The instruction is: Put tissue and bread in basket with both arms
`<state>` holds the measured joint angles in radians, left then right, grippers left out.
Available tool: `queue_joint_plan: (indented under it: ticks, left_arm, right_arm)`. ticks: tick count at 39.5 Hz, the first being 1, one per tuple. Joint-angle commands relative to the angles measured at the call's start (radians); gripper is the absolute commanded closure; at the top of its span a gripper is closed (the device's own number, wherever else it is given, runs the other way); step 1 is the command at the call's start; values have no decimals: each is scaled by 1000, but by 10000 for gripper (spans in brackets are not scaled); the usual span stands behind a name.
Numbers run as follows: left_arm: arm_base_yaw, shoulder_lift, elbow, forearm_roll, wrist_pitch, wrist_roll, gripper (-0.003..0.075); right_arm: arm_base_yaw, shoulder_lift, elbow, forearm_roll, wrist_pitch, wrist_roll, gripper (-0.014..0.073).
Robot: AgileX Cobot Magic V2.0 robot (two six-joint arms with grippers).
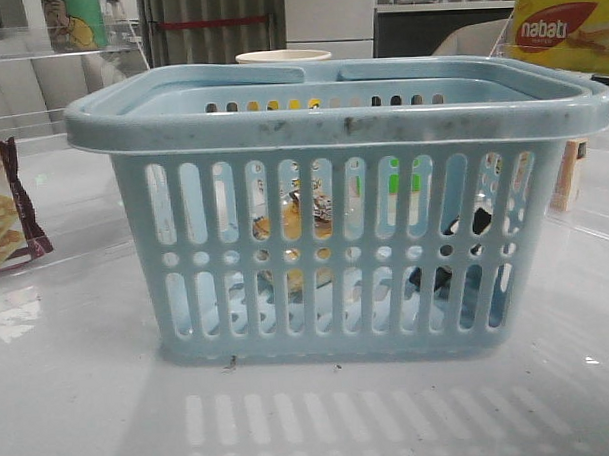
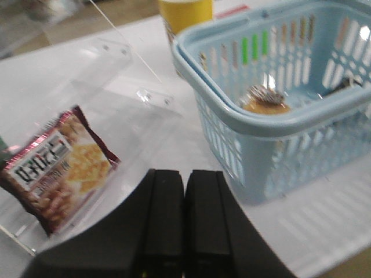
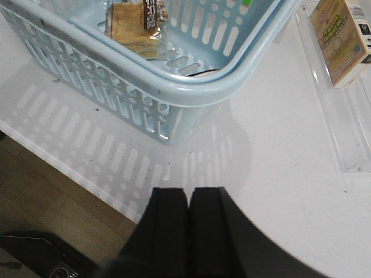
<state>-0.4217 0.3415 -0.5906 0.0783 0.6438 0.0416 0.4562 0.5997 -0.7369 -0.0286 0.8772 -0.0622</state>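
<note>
**Both tools empty, both goods in the basket**

Left tool has its two black fingers pressed together with nothing between them, and it hangs over the white tabletop just outside the basket. Right tool is likewise closed on nothing, poised above the tabletop near the basket's corner.

Bread lies on the basket floor, a golden-brown piece in clear crinkly wrap with a strip of dark print. From the left wrist view it shows as a yellow lump with glinting film on top. Through the front slots it sits left of centre. Tissue is probably the dark shape low on the right behind the slats, apart from the bread, though the slots hide too much to read its wrapper.

Judging by how things lie, the task looks finished: both items are inside and neither arm carries anything.

Should either need regrasping, both would be light and yielding. The bread squashes easily and its film is slick, so a gentle pinch across the narrow middle would suit best. The tissue pack is soft and forgiving; take it across its short sides.

Beside the basket, a maroon-edged cracker packet rests on a clear stand and a small printed box stands to the other side.
</note>
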Motion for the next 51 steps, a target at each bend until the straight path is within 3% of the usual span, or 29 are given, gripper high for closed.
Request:
queue_joint_plan:
  ticks: [1, 8, 14, 28, 51]
  left_arm:
    - [113, -90, 82, 2, -236, -11, 629]
    - [305, -228, 295, -72, -467, -11, 629]
    - [394, -304, 426, -84, -575, -11, 629]
    - [377, -366, 600, -84, -783, -11, 629]
    - [352, -366, 597, -84, -761, -11, 629]
  right_arm:
    - [-7, -2, -27, -10, -64, 2, 538]
    - [-7, -2, -27, -10, -64, 2, 538]
    - [-7, -2, -27, -10, -64, 2, 538]
    - [-7, -2, -27, -10, -63, 2, 538]
    - [-7, -2, -27, -10, -63, 2, 538]
